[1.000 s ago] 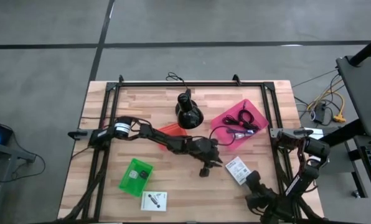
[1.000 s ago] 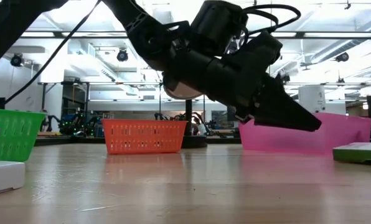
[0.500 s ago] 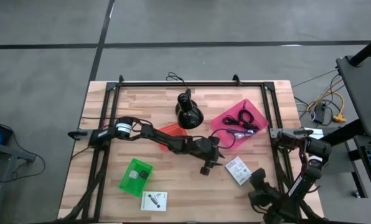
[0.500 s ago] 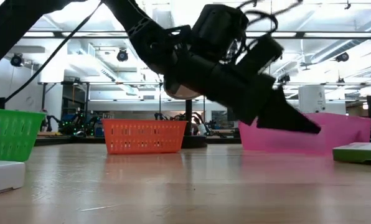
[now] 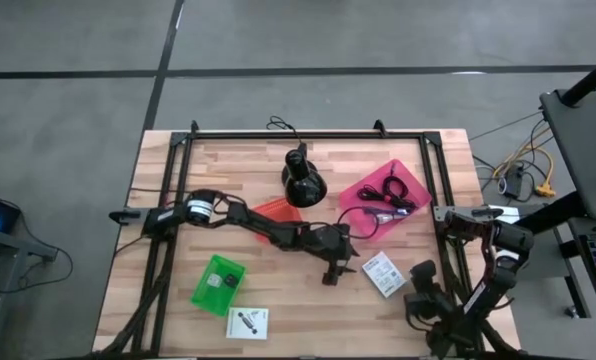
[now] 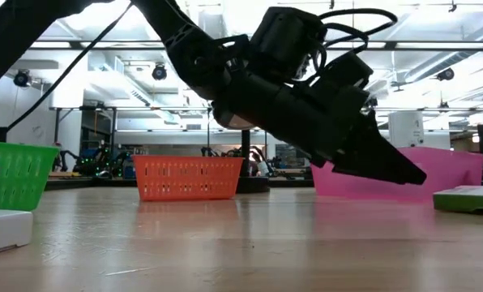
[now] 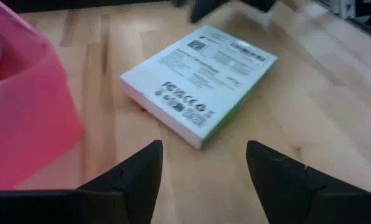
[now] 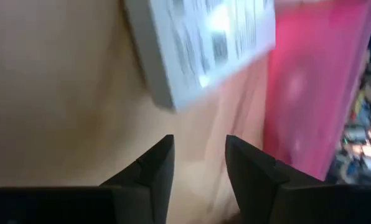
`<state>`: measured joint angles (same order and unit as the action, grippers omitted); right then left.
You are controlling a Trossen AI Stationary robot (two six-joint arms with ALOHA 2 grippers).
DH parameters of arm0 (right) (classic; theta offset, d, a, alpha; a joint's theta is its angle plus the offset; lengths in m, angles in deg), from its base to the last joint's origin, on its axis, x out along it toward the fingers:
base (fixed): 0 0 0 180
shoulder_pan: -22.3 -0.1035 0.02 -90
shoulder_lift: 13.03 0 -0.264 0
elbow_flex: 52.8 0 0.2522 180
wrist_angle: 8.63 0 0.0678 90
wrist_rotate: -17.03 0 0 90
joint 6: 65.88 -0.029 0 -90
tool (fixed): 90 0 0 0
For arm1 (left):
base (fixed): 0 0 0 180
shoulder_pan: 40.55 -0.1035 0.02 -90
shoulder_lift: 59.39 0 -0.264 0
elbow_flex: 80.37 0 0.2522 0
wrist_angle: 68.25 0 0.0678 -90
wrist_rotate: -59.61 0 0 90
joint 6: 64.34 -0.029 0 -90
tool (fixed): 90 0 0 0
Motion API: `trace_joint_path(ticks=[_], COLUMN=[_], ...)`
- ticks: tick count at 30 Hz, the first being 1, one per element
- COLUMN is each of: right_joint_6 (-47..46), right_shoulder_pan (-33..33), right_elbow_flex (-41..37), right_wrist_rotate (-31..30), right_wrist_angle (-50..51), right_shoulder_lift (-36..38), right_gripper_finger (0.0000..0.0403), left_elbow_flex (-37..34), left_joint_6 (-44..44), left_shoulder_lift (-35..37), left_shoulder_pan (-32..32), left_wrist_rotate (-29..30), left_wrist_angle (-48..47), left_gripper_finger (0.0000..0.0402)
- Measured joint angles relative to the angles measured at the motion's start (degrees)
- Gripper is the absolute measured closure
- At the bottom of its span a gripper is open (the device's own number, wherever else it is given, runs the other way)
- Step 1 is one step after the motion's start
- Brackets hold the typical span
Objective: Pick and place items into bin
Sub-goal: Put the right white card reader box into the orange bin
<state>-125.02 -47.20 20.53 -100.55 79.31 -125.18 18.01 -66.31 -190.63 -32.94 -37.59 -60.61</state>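
Observation:
A white flat card box with black print (image 5: 381, 272) lies flat on the wooden table between my two grippers. My left gripper (image 7: 204, 155) is open and slants down just left of it, with the box (image 7: 198, 68) ahead of its fingers. My right gripper (image 8: 199, 146) is open near the table's near right corner (image 5: 415, 288), pointing at the same box (image 8: 198, 43). Beyond it stands the pink bin (image 5: 383, 195), holding black coiled cables and a thin purple cord. In the low view my left gripper (image 6: 412, 172) hangs clear of the table in front of the pink bin (image 6: 448, 174).
A black cone-shaped stand (image 5: 303, 180) sits at the far middle. An orange bin (image 5: 271, 208) lies partly under my left arm. A green bin (image 5: 218, 283) and a white card (image 5: 246, 322) are at the near left. A black frame (image 5: 308, 135) rims the table.
My right gripper has moved from the near right corner toward the far edge, slightly away from the white box. My left gripper has stayed beside the box and tipped slightly lower.

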Motion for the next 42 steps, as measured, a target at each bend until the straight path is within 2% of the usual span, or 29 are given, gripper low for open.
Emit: trace_joint_path(ticks=[5,9,15,19,25,28,33,37,42], right_joint_6=[-2.12,2.75,7.87,9.02,12.5,12.55,13.08,14.46,18.69], right_shoulder_pan=[0.02,0.6,1.49,2.27,4.15,4.64,5.39,6.08,7.33], right_elbow_flex=[-3.42,-4.52,-4.36,-3.94,-5.11,-5.65,-6.71,-7.71,-9.97], right_wrist_rotate=[0.69,0.39,-3.26,-5.79,-5.7,-5.58,-6.09,-6.95,-6.68], right_wrist_angle=[-0.26,-3.94,-6.5,-12.21,-16.35,-16.75,-16.99,-21.04,-27.81], right_shoulder_lift=[0.04,0.49,1.44,4.3,9.03,10.57,13.35,15.17,17.25], right_gripper_finger=[0.029,0.0309,0.0345,0.0366,0.0389,0.0393,0.0394,0.0394,0.0394], left_elbow_flex=[-0.02,-0.02,-0.02,0.05,0.31,0.31,0.28,0.28,0.28], left_joint_6=[0.58,4.73,3.43,-2.4,-18.08,-25.52,-30.52,-35.12,-49.49], left_shoulder_lift=[0.0,0.0,0.02,0.02,0.07,0.07,0.11,0.11,0.26], left_shoulder_pan=[1.08,2.28,4.42,5.84,9.32,10.62,10.79,10.34,10.18], left_wrist_rotate=[-0.3,-1.09,-2.99,-1.16,14.47,19.21,20.16,20.19,19.94], left_wrist_angle=[-1.26,-1.44,-1.52,-1.51,-1.37,-0.9,-0.85,-0.64,1.14], left_gripper_finger=[0.0185,0.0185,0.0185,0.0185,0.0185,0.0185,0.0185,0.0185,0.0185])
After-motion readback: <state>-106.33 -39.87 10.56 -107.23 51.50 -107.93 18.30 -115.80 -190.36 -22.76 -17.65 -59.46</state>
